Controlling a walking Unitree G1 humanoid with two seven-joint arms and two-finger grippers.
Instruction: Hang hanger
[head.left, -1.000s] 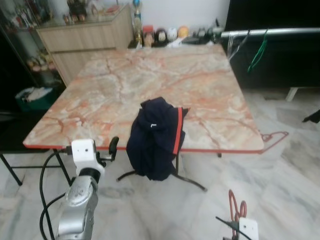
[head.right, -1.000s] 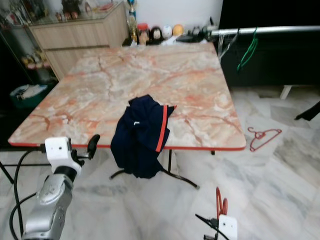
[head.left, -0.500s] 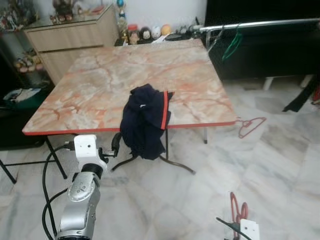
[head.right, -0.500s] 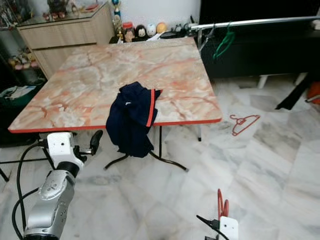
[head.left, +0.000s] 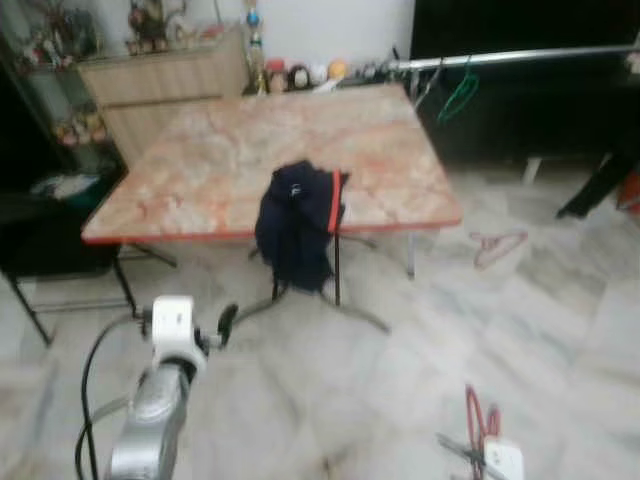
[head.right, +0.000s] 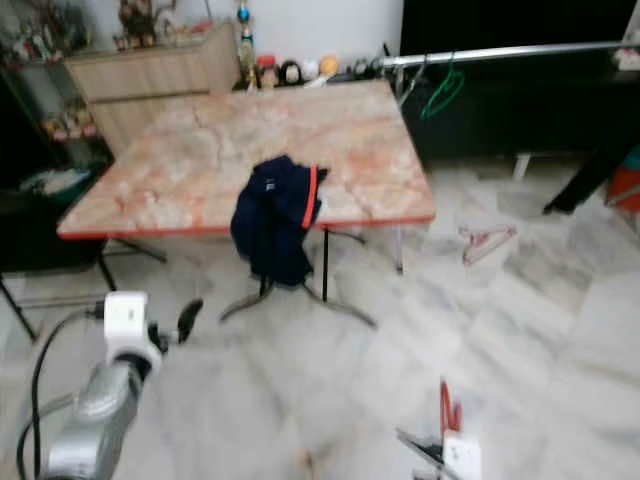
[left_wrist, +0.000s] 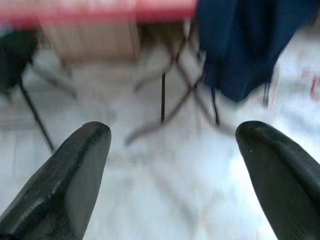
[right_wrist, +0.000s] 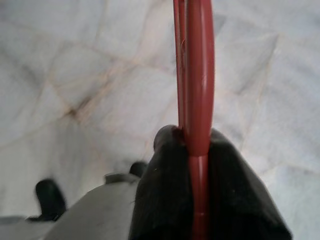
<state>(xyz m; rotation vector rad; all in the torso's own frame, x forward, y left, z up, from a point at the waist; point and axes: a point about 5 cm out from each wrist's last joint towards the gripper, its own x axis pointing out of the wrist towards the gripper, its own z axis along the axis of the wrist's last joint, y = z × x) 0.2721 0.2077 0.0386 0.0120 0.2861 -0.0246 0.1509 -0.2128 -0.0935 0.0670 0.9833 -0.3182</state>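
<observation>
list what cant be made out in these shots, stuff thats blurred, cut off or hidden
- Red hanger: the right wrist view cuts it off at the top, so its hook and shape are unseen; the right end effector covers its lower part.
- Small items on the cabinet: too small and blurred in the eye views.
- Table: motion-blurred in the left wrist view.
- Table edge under the navy garment: hidden by it.

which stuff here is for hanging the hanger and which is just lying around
For the job:
red hanger, clamped in the right gripper
metal rail

Lying about:
navy garment draped over the table edge
pink hanger on the floor
green hanger on the rail
</observation>
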